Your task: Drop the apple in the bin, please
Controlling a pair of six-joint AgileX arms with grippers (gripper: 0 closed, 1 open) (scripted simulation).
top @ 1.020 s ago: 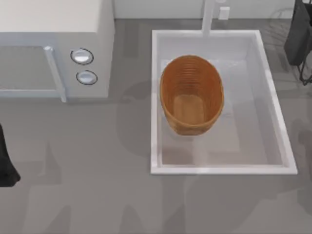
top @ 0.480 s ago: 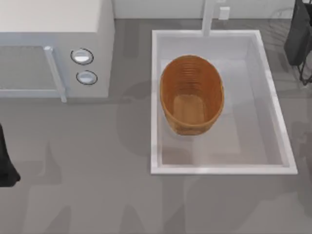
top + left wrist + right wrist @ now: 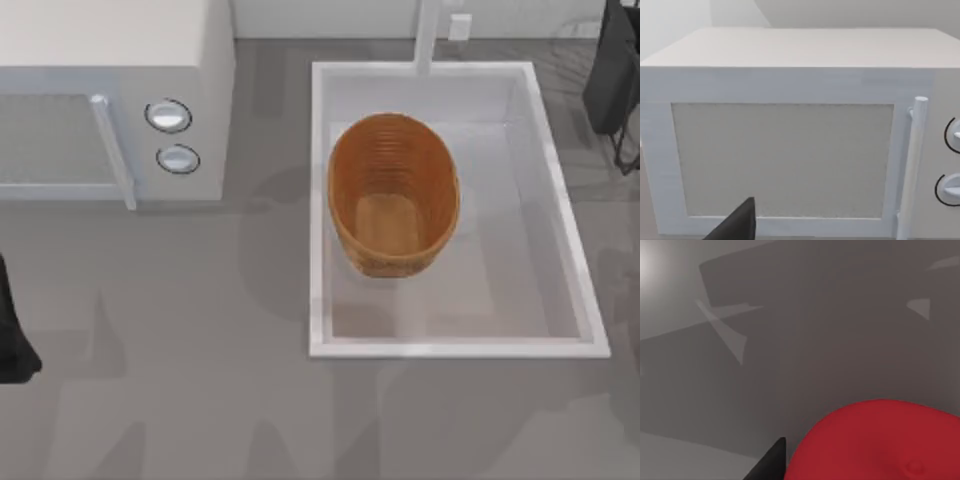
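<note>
Lighting: soft, even, moderately bright. Broad, soft-edged shadows cross the flat grey tabletop (image 3: 200, 400), darkest beside the left rim of the white rectangular basin (image 3: 460, 348). The oval orange-brown woven basket (image 3: 393, 193) is evenly lit inside. Right wrist view: a pale glare patch in one corner, angular overlapping shadows, the smooth red round apple (image 3: 880, 440) softly shaded.

The smooth red apple (image 3: 880, 440) looms close over grey surface; the empty orange-brown bin (image 3: 393, 193) sits upright.
</note>
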